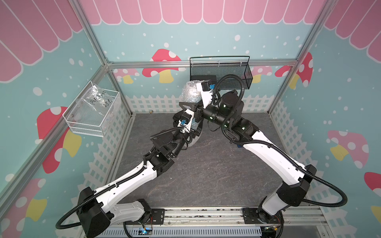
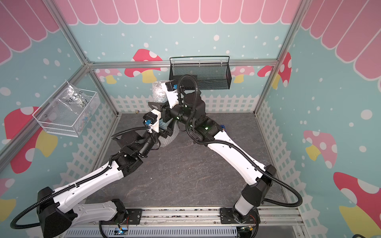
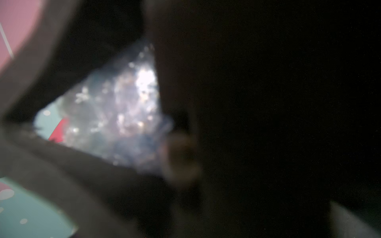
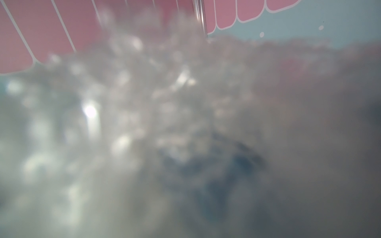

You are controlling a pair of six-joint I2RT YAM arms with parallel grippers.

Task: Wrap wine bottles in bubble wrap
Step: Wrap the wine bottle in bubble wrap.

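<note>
We read the clear, whitish-glinting bubble wrap (image 1: 189,92) as already rolled into a fat bundle. It stands steeply tilted near the middle of the far edge of the dark grey stone-pattern desk (image 1: 206,175). We can't tell whether its lower end touches the desk.

The small clear bottle of blue liquid (image 4: 226,164) is inside the roll. It shows only as a blurred blue patch through the plastic.

Handling, our call:
- The wrap is light, soft and springy, and will unroll if let go.
- The bottle is the rigid, heavier, breakable core and could slide out of a loose roll.
- Best hold is mid-bundle, over the bottle body, squeezing through the layers. Avoid the empty floppy ends.

The right fingers (image 1: 184,106) sit at mid-bundle and look clamped on the wrap at a medium gap. The left fingers (image 2: 168,132) are against the lower part. We can't tell their gap or whether they grip, because the wrist view is blurred and mostly dark.
</note>
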